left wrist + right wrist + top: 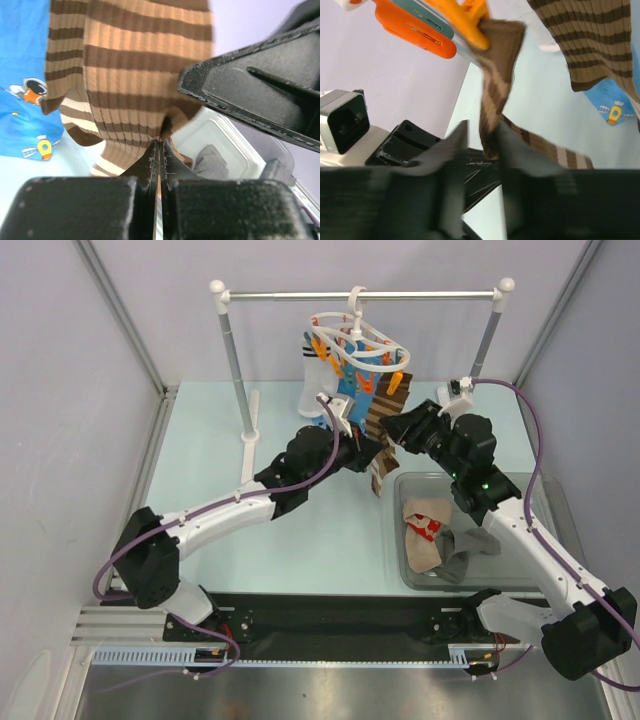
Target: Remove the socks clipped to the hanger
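The white hanger [356,338] hangs by its hook from the rail. An orange clip [470,22] grips the top corner of the brown-and-cream striped sock [135,75], which droops below it. My left gripper [161,142] is shut on the lower edge of that sock, under the hanger [372,455]. My right gripper [482,132] stands open just below the clip, with a fold of the same sock [495,100] between its fingers, touching the right one; it is [392,428] beside the left gripper. A white sock with black stripes [312,368] stays clipped at the left.
A blue cartoon-print cloth [350,390] hangs behind the striped sock. The clear bin [410,575] at right holds a beige sock with red marks [425,522] and a grey sock [466,545]. The silver rail [300,295] on white posts stands at the back.
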Available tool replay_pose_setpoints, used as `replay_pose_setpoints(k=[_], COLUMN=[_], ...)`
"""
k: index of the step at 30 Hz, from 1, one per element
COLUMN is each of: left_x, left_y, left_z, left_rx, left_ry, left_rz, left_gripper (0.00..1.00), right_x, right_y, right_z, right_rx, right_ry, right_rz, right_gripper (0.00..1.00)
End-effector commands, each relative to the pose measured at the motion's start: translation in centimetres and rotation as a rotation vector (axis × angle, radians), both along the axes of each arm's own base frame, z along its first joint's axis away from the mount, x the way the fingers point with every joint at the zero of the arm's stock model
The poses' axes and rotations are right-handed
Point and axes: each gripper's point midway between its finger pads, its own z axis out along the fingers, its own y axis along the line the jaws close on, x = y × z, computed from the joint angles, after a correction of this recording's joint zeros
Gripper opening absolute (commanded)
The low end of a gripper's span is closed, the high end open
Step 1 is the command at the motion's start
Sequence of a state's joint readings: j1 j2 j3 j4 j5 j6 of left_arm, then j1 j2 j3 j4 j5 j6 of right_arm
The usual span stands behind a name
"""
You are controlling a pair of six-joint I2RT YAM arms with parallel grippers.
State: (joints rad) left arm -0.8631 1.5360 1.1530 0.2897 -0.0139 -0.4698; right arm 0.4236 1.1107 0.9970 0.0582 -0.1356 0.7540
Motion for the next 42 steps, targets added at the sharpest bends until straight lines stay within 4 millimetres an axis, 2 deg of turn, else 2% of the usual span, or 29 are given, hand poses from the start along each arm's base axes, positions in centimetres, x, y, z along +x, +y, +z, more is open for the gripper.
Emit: replay_pose_setpoints(k=[1, 3, 4, 7, 8, 10, 11, 12, 14, 15, 17, 18, 19, 21, 23, 24, 29, 36, 41, 42], left_x=[-1.7, -2.0, -2.2, -2.5, -2.6, -2.8, -3.0, -3.0, -3.2, -3.2, -3.4, -3.5, -3.5, -3.5, -3.6, -3.6, -3.7, -3.6, -3.5, -3.5], left_y=[0.0, -0.1, -0.1, -0.1, -0.1, 0.0, 0.0, 0.0, 0.0, 0.1, 0.0, 0.0, 0.1, 0.2, 0.2, 0.2, 0.1, 0.0, -0.2, -0.3], left_z=[3.2, 3.4, 3.5, 3.6, 3.6, 3.8, 3.8, 3.9, 4.1, 4.2, 4.6, 4.6, 4.7, 4.9, 5.0, 5.0, 5.1, 4.9, 4.9, 4.9], left_rx=[-0.07, -0.071, -0.071, -0.072, -0.07, -0.073, -0.072, -0.074, -0.077, -0.077, -0.079, -0.077, -0.077, -0.077, -0.076, -0.076, -0.079, -0.078, -0.081, -0.08], left_ry=[-0.044, -0.044, -0.046, -0.043, -0.043, -0.048, -0.05, -0.05, -0.055, -0.058, -0.063, -0.062, -0.062, -0.066, -0.067, -0.067, -0.063, -0.06, -0.058, -0.06], left_rz=[-0.063, -0.078, -0.086, -0.1, -0.106, -0.112, -0.12, -0.122, -0.126, -0.132, -0.145, -0.145, -0.146, -0.147, -0.147, -0.147, -0.153, -0.156, -0.157, -0.159], left_gripper=[0.0, 0.0, 0.0, 0.0, 0.0, 0.0, 0.0, 0.0, 0.0, 0.0, 0.0, 0.0, 0.0, 0.0, 0.0, 0.0, 0.0, 0.0, 0.0, 0.0], right_x=[0.0, 0.1, 0.2, 0.1, 0.5, 0.5, 1.1, 0.7, 1.4, 1.4, 1.9, 2.2, 2.4, 2.9, 3.3, 3.9, 5.0, 5.7, 5.8, 5.8], right_y=[-0.5, -0.8, -1.1, -1.3, -2.2, -2.3, -3.5, -3.3, -3.7, -4.0, -3.9, -3.8, -3.7, -3.2, -3.1, -2.9, -2.5, -2.5, -2.4, -2.4], right_z=[3.6, 3.9, 4.1, 5.1, 5.4, 6.2, 6.9, 7.3, 7.6, 8.6, 9.1, 8.5, 9.0, 8.8, 9.5, 8.9, 9.7, 9.9, 10.1, 10.2], right_rx=[-0.02, -0.041, -0.068, -0.092, -0.11, -0.113, -0.111, -0.109, -0.121, -0.134, -0.177, -0.193, -0.202, -0.216, -0.217, -0.216, -0.19, -0.18, -0.164, -0.161], right_ry=[-0.129, -0.149, -0.172, -0.224, -0.245, -0.276, -0.304, -0.328, -0.355, -0.39, -0.431, -0.427, -0.447, -0.46, -0.485, -0.472, -0.495, -0.496, -0.505, -0.505], right_rz=[-0.01, -0.016, -0.015, 0.027, 0.017, 0.072, 0.058, 0.111, 0.133, 0.154, 0.192, 0.203, 0.21, 0.246, 0.262, 0.27, 0.273, 0.267, 0.267, 0.267], right_gripper=[0.39, 0.48, 0.56, 0.64, 0.65, 0.66, 0.67, 0.68, 0.71, 0.72, 0.75, 0.75, 0.76, 0.77, 0.78, 0.78, 0.76, 0.67, 0.53, 0.41])
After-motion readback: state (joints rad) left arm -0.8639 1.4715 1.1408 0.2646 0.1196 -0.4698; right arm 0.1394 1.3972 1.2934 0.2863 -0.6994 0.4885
